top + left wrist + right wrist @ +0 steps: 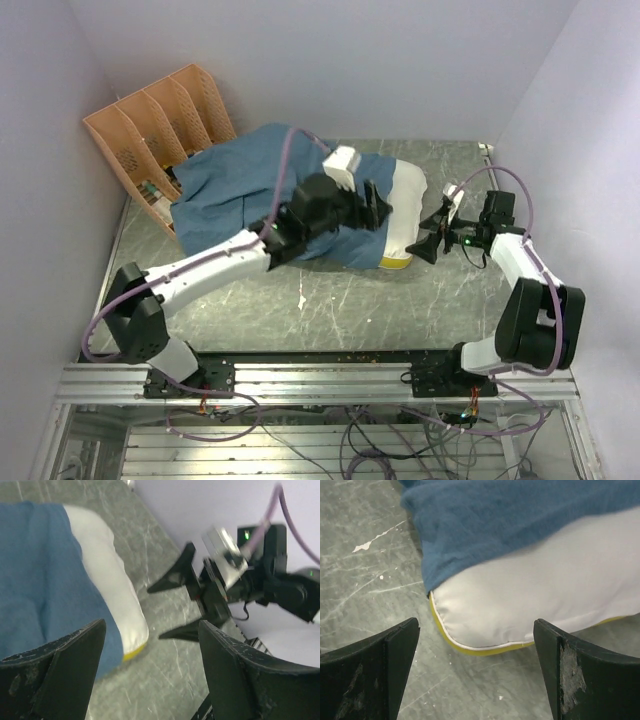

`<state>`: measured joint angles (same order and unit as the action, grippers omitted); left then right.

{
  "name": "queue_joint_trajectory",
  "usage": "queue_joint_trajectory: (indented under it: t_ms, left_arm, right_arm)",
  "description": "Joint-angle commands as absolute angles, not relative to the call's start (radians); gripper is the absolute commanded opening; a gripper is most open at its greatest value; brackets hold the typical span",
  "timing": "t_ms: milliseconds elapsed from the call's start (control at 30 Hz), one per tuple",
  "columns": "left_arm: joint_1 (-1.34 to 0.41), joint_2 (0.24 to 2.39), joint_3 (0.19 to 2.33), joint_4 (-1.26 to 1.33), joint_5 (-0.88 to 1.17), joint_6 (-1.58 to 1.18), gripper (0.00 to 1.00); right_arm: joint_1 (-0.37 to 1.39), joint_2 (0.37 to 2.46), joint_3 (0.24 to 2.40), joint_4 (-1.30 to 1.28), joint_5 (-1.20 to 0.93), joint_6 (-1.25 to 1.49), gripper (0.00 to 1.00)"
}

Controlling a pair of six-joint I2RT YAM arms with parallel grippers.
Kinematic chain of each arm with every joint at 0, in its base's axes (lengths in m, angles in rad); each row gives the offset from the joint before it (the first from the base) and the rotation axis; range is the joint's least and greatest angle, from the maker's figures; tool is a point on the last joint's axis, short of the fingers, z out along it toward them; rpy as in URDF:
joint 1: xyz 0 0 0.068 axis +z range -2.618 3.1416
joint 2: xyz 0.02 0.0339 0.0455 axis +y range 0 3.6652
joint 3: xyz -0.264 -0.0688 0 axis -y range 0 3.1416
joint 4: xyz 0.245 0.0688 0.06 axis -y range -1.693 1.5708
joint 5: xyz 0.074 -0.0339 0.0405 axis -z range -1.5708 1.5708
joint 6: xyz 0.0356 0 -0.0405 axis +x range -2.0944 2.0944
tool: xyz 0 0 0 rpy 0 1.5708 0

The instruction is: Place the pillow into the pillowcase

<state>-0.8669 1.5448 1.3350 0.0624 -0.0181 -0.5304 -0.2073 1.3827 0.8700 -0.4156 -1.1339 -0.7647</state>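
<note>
In the top view we see the pillowcase (pixel 240 185) lying wrinkled across the upper middle of the surface (pixel 330 300). It is drawn over most of the pillow (pixel 405 205), whose white end with its yellow edge pokes out toward the right. We judge that only this last stretch is left to cover. The left end effector (pixel 380 207) hangs above the hem of the blue fabric, fingers spread and holding nothing. In its wrist view the exposed pillow lies to the left. The right end effector (pixel 430 235), also spread and empty, faces the bare corner from the right, near but apart. In its own view that corner sits centred ahead between its fingers.
</note>
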Motion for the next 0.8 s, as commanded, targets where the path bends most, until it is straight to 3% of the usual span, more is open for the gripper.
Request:
queue_joint_trajectory:
  t_ms: [0, 233, 433, 467, 533, 633, 767]
  left_arm:
    - [-0.997, 1.634, 1.235, 0.035, -0.392, -0.604, 0.85]
    - [-1.066, 1.883, 1.305, -0.026, -0.545, -0.748, 0.84]
    - [-1.066, 2.045, 1.415, -0.098, -0.556, -0.775, 0.82]
    - [-1.066, 2.059, 1.424, -0.111, -0.561, -0.778, 0.79]
    - [-1.067, 2.066, 1.425, -0.121, -0.566, -0.777, 0.60]
    - [-1.066, 2.027, 1.399, -0.100, -0.539, -0.763, 0.39]
    - [-1.069, 1.955, 1.376, -0.101, -0.476, -0.739, 0.35]
  right_arm:
    - [-0.209, 1.475, 0.892, -0.307, -1.110, -0.537, 0.96]
    - [-0.212, 1.565, 0.856, -0.142, -1.070, -0.291, 0.95]
    - [-0.212, 1.600, 0.845, -0.094, -1.026, -0.239, 0.94]
    - [-0.212, 1.606, 0.843, -0.090, -1.023, -0.235, 0.93]
    - [-0.209, 1.622, 0.842, -0.090, -1.020, -0.235, 0.87]
    - [-0.189, 1.648, 0.843, -0.091, -1.020, -0.230, 0.84]
    - [-0.143, 1.705, 0.853, -0.085, -1.034, -0.184, 0.83]
